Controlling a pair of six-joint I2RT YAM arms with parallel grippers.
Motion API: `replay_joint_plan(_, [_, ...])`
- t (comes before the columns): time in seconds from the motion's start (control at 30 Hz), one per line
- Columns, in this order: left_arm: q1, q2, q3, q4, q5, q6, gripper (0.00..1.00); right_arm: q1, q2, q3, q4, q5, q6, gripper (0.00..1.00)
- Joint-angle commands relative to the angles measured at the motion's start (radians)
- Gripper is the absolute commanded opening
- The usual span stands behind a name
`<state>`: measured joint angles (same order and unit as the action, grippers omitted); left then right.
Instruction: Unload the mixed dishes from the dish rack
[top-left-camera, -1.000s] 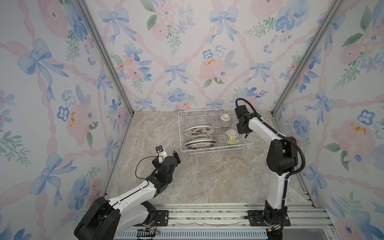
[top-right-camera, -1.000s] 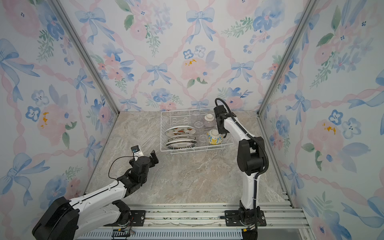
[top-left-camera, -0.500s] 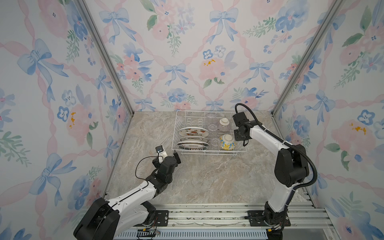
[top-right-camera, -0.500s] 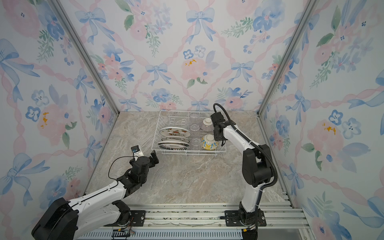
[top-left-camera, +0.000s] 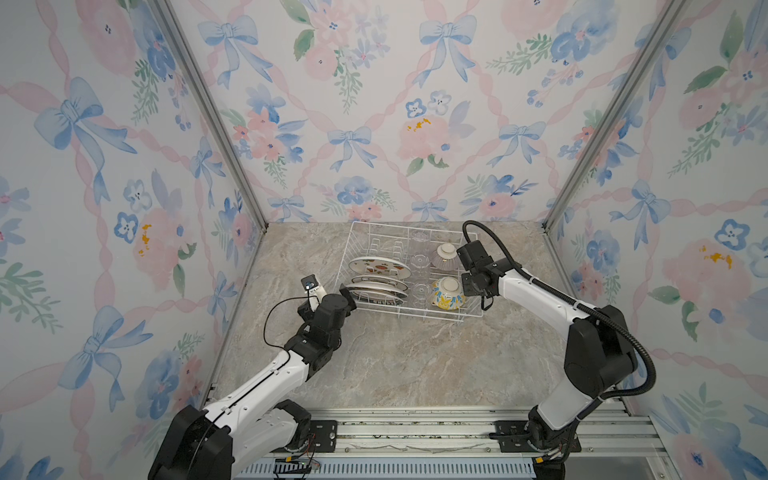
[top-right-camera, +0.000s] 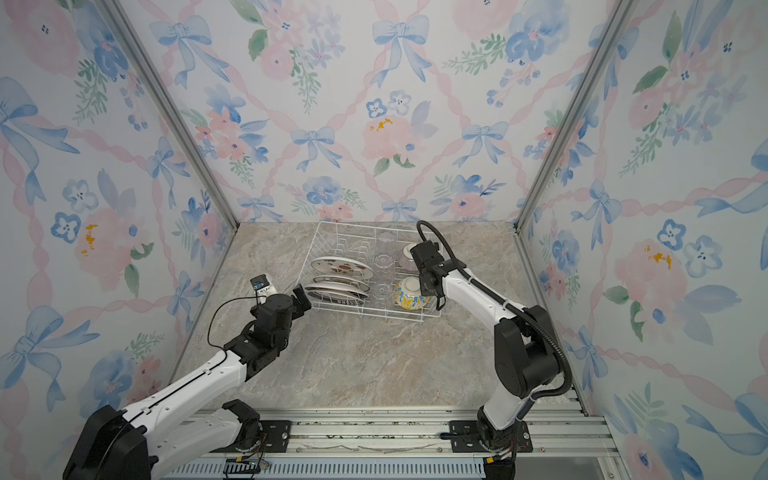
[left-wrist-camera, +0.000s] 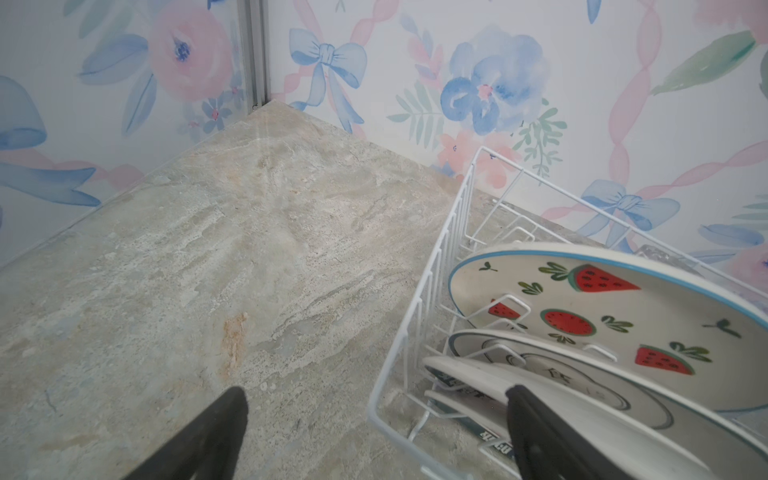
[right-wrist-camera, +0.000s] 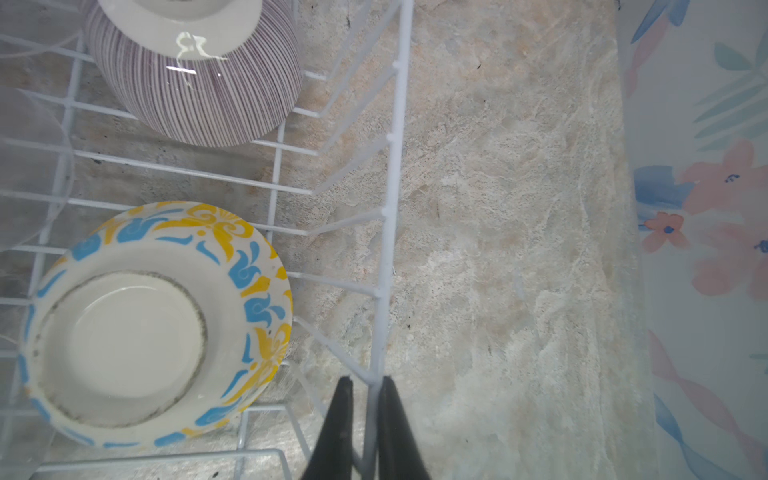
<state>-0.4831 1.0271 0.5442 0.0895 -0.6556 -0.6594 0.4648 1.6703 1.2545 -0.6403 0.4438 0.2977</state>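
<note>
**Unloading Not Begun: Rack Full, Right Claw on the Rim**

**Top views.** In both top views you find the dish rack (top-left-camera: 347, 253) standing on the table (top-left-camera: 395, 365), toward the back wall. Its load appears complete. The watermelon plate (top-left-camera: 379, 266) and further plates (top-left-camera: 376, 289) lean in the left slots. Three glass cups (top-left-camera: 420, 262) form a middle row. The purple-striped bowl (top-left-camera: 445, 255) and the yellow-blue bowl (top-left-camera: 448, 294) sit upturned on the right. No dish stands on the table, so treat the task as at its start: every piece is left to remove. The left claw (top-left-camera: 328, 300) sits at the rack's near left corner. The right claw (top-left-camera: 484, 302) points down at the rack's right rim.

**Left wrist view.** The fingers (left-wrist-camera: 216, 436) stand wide apart, released. One is over bare table, the other in front of the plates (left-wrist-camera: 540, 374) at the rack corner. Nothing is held.

**Right wrist view.** The right claw (right-wrist-camera: 368, 384) is clenched on the white rim wire of the dish rack (right-wrist-camera: 390, 166), near the yellow-blue bowl (right-wrist-camera: 153, 324). The purple-striped bowl (right-wrist-camera: 199, 91) lies further along the same side.

**Surface and room.** The table is a beige, marble-look slab. Wallpaper (top-left-camera: 374, 104) with flowers and bows covers the three walls. Both arms mount on a metal rail (top-left-camera: 415, 432) at the front edge.
</note>
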Motion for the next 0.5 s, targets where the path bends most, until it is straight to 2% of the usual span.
replay_joint_plan(0.0, [0.054, 0.018, 0.062, -0.098, 0.086, 0.006, 0.98, 0.046, -0.007, -0.12, -0.176, -0.187, -0.053, 0.0])
replay_joint_plan(0.17, [0.131, 0.068, 0.124, -0.154, 0.149, 0.041, 0.98, 0.046, -0.097, -0.189, -0.168, -0.206, -0.026, 0.0])
replay_joint_plan(0.37, [0.229, 0.14, 0.183, -0.161, 0.293, 0.082, 0.98, 0.027, -0.146, -0.237, -0.152, -0.23, -0.016, 0.0])
replay_joint_plan(0.47, [0.241, 0.191, 0.251, -0.161, 0.379, 0.135, 0.98, 0.01, -0.162, -0.256, -0.129, -0.244, -0.002, 0.0])
